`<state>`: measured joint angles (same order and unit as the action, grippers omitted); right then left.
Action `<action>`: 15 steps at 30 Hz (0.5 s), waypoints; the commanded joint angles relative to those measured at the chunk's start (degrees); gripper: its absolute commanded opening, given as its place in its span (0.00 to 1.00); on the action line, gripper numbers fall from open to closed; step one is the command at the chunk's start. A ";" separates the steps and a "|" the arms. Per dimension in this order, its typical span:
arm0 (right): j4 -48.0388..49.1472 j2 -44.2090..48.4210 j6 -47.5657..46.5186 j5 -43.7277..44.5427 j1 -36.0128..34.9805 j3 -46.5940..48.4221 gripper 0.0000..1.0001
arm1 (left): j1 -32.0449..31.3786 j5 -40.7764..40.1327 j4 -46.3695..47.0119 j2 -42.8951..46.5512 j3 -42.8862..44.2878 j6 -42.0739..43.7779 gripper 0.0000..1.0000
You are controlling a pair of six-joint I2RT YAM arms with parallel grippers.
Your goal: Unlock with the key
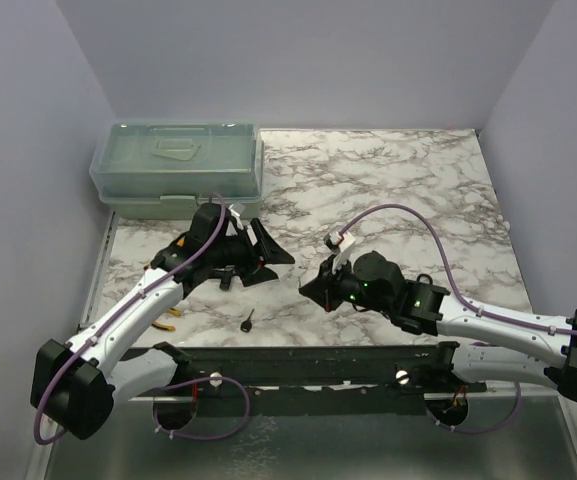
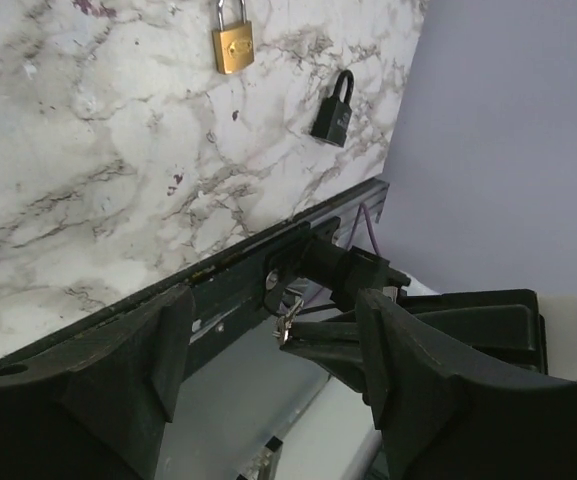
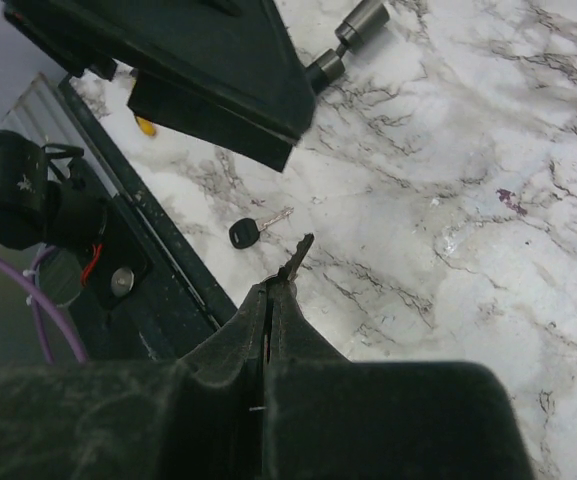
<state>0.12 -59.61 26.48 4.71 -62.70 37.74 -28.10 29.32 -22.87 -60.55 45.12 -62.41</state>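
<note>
My right gripper (image 3: 271,290) is shut on a key, and its thin blade (image 3: 296,258) sticks out past the fingertips above the marble. A second small key (image 3: 243,233) with a round black head lies flat on the table, just beyond that blade; it also shows from above (image 1: 247,321). In the left wrist view, a brass padlock (image 2: 233,45) and a black padlock (image 2: 334,110) lie on the marble. My left gripper (image 2: 273,310) is open and holds nothing. From above, the left gripper (image 1: 251,262) hovers left of the right gripper (image 1: 306,290).
A translucent green lidded box (image 1: 178,165) stands at the back left. Yellow-handled pliers (image 1: 173,312) lie under the left arm. A dark metal rail (image 1: 308,365) runs along the table's near edge. Purple walls close in three sides.
</note>
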 commanded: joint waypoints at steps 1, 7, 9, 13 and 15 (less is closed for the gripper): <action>2.40 0.48 -5.95 -6.46 -0.50 1.60 0.00 | -2.88 2.43 6.36 -1.14 -1.73 -6.47 0.70; 1.43 -0.71 -6.60 -7.45 -0.54 2.75 0.00 | -5.47 1.26 8.82 -2.81 -1.92 -7.24 0.62; 1.41 -0.93 -6.41 -7.39 -0.50 2.81 0.00 | -6.17 0.91 9.05 -3.15 -2.01 -7.16 0.59; 1.88 -0.62 -5.92 -6.44 -0.50 2.39 0.00 | -7.08 0.11 9.63 -2.90 -2.38 -7.11 0.53; 1.99 -0.51 -5.82 -5.93 -0.50 2.19 0.00 | -7.40 -0.32 9.88 -2.31 -2.54 -6.95 0.51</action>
<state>0.56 -60.10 21.34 -1.02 -62.74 38.96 -34.65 30.15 -14.87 -63.66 43.38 -68.18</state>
